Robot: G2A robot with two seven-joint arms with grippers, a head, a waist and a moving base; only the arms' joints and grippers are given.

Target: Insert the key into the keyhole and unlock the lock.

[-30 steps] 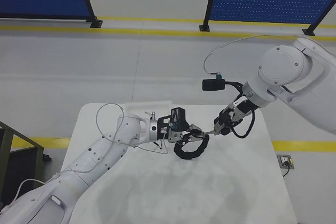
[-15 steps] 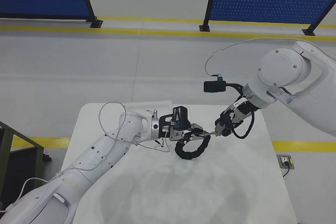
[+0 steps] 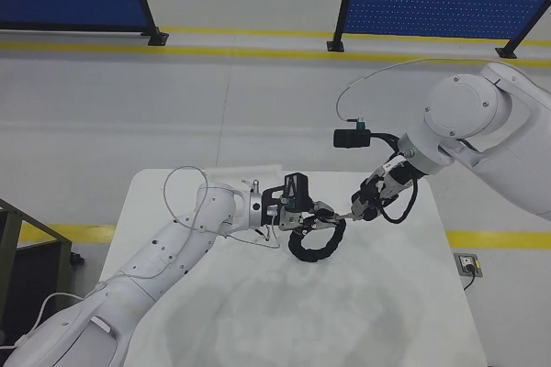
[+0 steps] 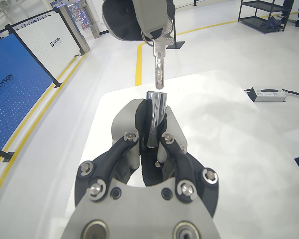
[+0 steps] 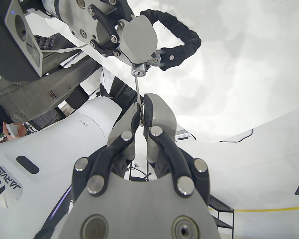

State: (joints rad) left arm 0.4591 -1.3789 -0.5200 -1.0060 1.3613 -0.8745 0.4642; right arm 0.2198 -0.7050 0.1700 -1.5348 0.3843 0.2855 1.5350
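Room for moving is widest toward 6 o'clock in the top view, where the white table [image 3: 395,303] has its longest stretch of surface. The far edge at 12 o'clock is nearer to both arms, and the side edge at 3 o'clock lies beyond the right arm. The two grippers meet a little toward 12 o'clock from the middle of the table. The left gripper [image 4: 152,125] comes in from 9 o'clock, and its fingers are closed tight on the chrome lock cylinder [image 4: 157,105], which points toward 3 o'clock. The black cable [image 5: 184,43] of the lock curves in a loop at 6 o'clock from the cylinder, and I cannot tell if it touches the table. The right gripper [image 5: 140,108] comes in from 3 o'clock, and its fingers are pressed together on the head of the key [image 4: 159,68], next to the key ring. The blade is in one line with the cylinder, and its tip is at the keyhole [image 5: 139,74] in the round end face. Almost the whole blade is outside, and I cannot tell if the tip is already in.
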